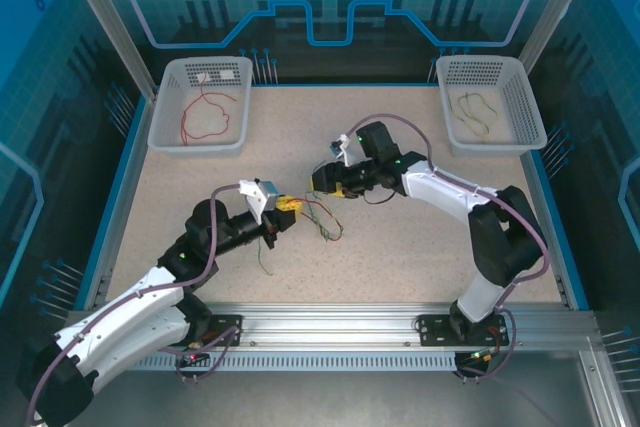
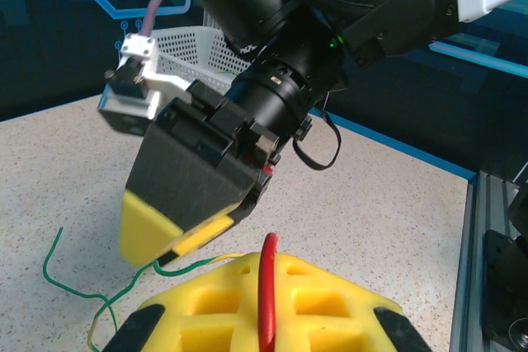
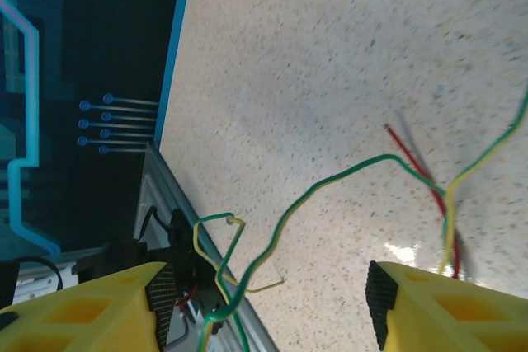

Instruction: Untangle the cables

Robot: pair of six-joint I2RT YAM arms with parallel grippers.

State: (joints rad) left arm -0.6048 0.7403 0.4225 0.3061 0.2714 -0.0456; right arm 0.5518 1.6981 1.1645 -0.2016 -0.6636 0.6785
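Cables (image 1: 322, 219) tangled; red strand (image 2: 268, 286) vanishes inside the clamped left tool (image 1: 288, 209).

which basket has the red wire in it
The far-left basket: a red wire lies in it, while the far-right basket holds olive-green wires.

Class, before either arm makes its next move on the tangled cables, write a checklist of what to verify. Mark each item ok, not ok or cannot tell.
1. Grip by the left gripper: ok, shut on the red cable.
2. Readiness of the right gripper: ok, jaws open.
3. Placement of the green-yellow cable in the right jaws: ok, it appears to run through the gap, ungripped.
4. Cables separated: not ok, red and green-yellow cross over the table.
5. Clearance between the two grippers: cannot tell, they sit very close together.
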